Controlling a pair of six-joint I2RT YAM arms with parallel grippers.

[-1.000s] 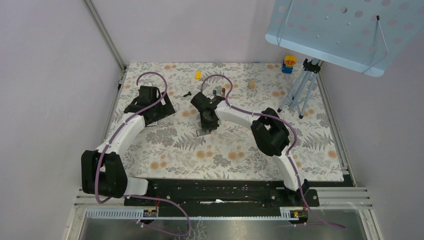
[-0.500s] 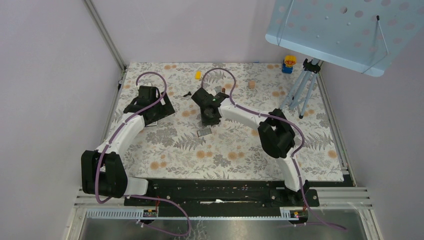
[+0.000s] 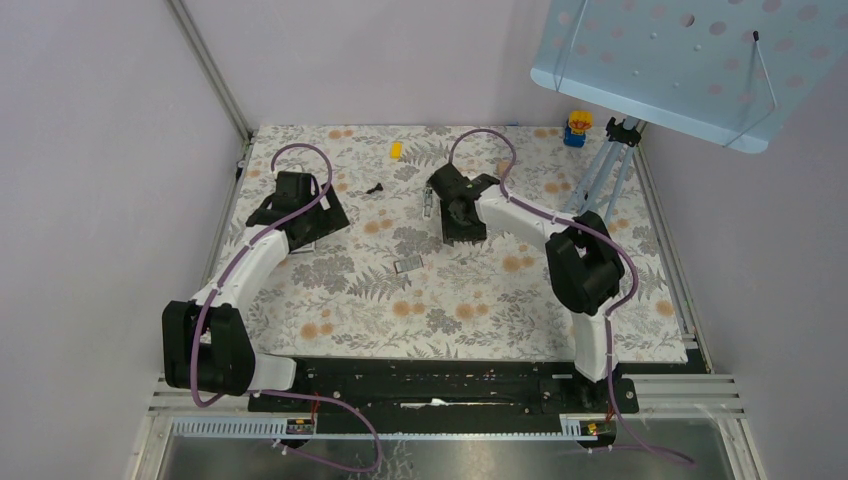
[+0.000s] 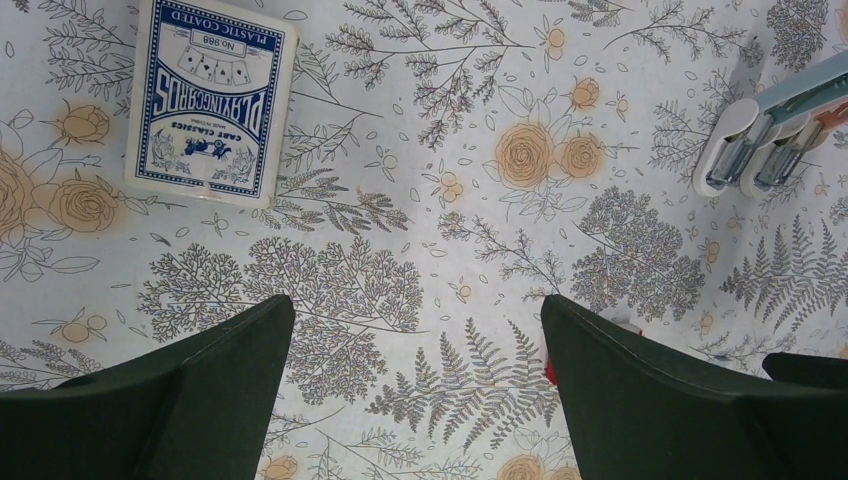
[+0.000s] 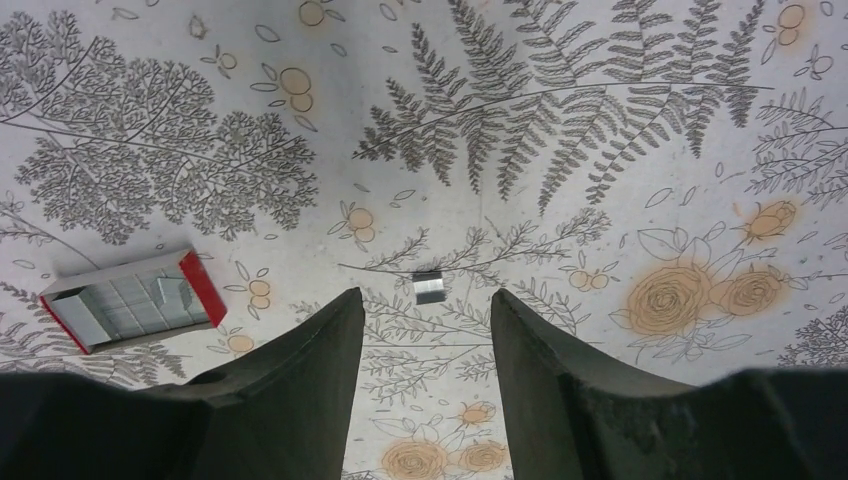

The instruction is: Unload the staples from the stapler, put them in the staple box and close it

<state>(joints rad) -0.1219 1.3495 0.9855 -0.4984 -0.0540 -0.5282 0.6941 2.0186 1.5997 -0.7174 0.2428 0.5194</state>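
Soft overhead light lit the floral table brightly, leaving faint shadows on it. Its print was sharp in both wrist views, curving near frame edges.

White arm links, black joints, purple cables, dark fingers

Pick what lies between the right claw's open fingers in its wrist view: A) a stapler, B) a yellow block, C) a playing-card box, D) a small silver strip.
D: the right wrist view shows a small silver strip, likely staples, lying loose between the fingertips of the right claw, ungripped.
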